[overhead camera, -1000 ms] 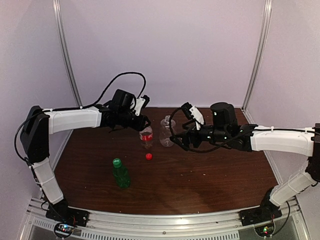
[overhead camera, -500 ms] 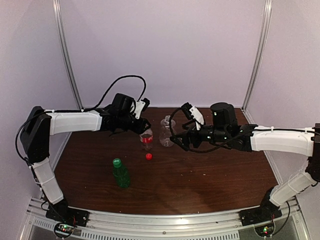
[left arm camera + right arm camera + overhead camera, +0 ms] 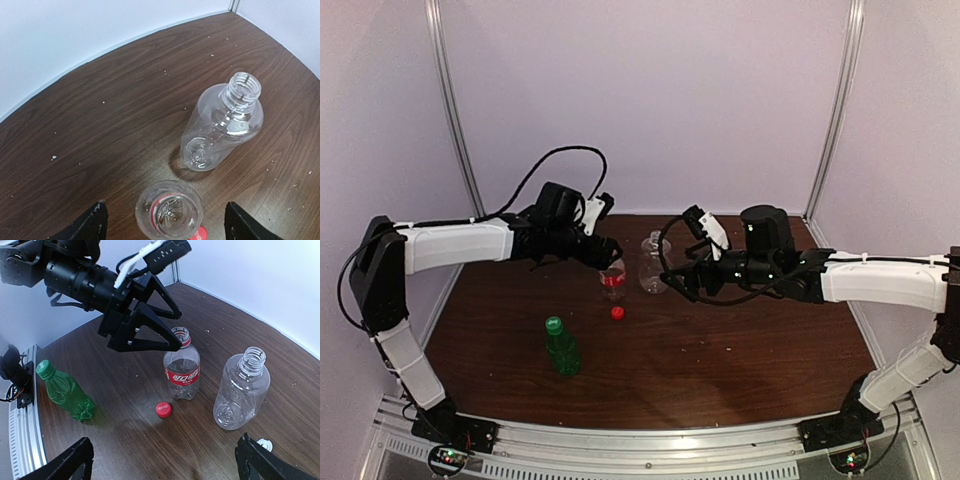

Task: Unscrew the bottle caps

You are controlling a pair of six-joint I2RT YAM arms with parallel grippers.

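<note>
Jaws wide open, the left arm [image 3: 460, 240] hangs over the uncapped red-label bottle [image 3: 613, 281]; the right arm's [image 3: 880, 280] jaws gape too. The green bottle [image 3: 562, 352], upright and capped near the bench's [image 3: 740, 360] front, stands well apart, nearer the left arm.

Left wrist view: the red cap [image 3: 201, 234], beside the labelled bottle [image 3: 169, 216] standing inside the left gripper [image 3: 164, 206], was cut off by the bottom edge. Right wrist view: the white cap [image 3: 263, 443] was partly hidden behind one finger [image 3: 272, 466] of the right gripper [image 3: 165, 440].
</note>
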